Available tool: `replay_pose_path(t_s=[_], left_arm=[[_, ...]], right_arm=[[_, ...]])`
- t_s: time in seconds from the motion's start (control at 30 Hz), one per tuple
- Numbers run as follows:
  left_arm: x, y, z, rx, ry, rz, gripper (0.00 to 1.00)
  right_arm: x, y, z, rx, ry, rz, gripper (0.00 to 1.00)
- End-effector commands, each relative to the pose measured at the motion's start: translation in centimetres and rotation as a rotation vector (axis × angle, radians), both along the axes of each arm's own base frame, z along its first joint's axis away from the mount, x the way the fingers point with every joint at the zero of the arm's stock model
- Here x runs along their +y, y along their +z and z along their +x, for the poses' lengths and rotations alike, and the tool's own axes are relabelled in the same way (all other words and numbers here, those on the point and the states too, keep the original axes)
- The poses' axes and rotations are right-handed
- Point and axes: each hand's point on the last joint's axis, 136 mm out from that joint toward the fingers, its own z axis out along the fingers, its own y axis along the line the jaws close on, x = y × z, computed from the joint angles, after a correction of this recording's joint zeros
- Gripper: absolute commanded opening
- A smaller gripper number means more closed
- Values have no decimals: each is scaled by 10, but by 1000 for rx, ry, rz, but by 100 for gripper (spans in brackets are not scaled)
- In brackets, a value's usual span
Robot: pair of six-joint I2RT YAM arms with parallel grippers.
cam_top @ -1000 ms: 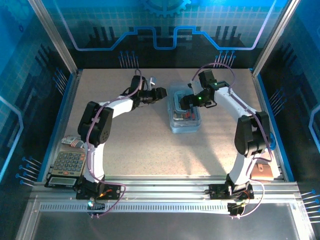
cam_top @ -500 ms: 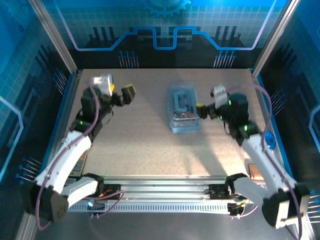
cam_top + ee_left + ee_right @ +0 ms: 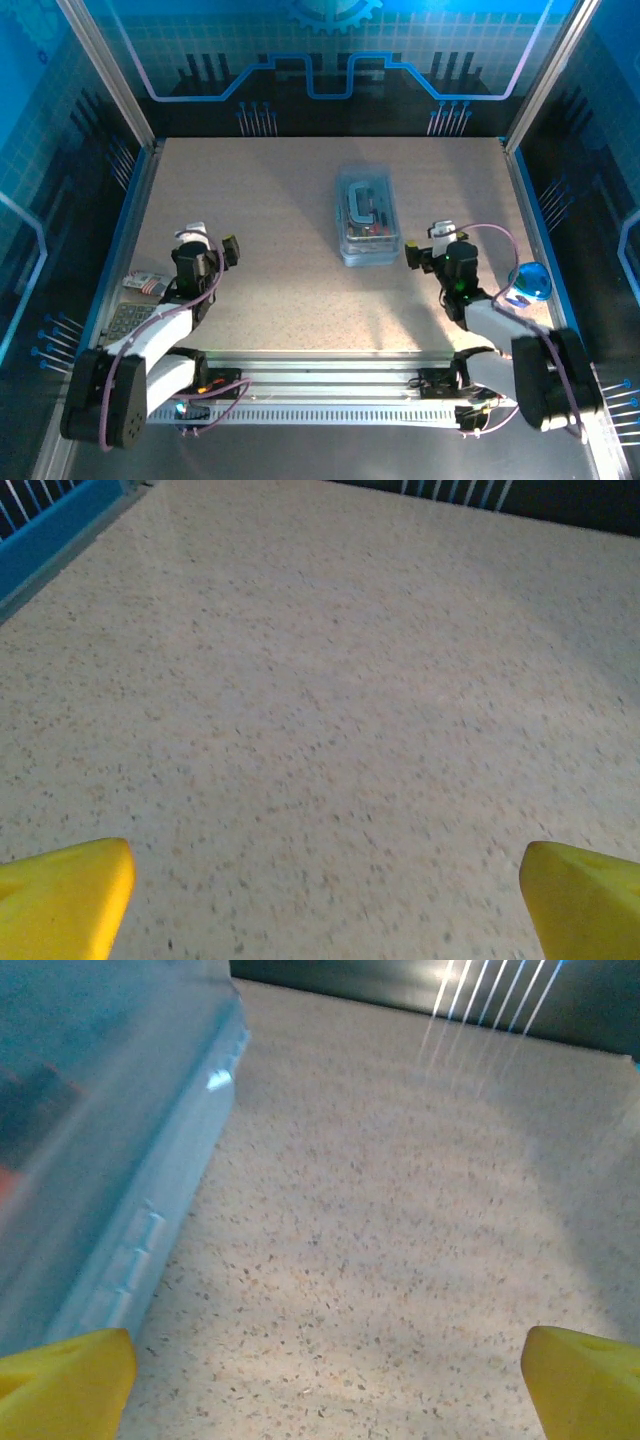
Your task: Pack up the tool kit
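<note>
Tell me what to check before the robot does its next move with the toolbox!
1. Left gripper open and empty: ok.
2. Right gripper open and empty: ok.
3. Toolbox held by nobody: ok.
4. Lid down: looks ok from above; latched, cannot tell.
5. All tools inside: cannot tell; some show through the lid.
6. Calculator away from the toolbox: ok, far off on the left.
</note>
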Motion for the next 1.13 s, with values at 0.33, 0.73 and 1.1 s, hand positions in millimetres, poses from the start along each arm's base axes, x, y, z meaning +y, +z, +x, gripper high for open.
replay_pose_path(t_s=[0.33, 0.73, 1.1], left_arm=[[18, 2, 68, -63, -19, -20, 99], [-6, -11, 63, -114, -130, 17, 99], [-8, -8, 70, -123, -132, 47, 99]], right_arm=[[-12, 1, 61, -88, -53, 42, 100], [-15, -1, 60, -76, -55, 53, 100], [-14, -1, 61, -75, -47, 57, 100]])
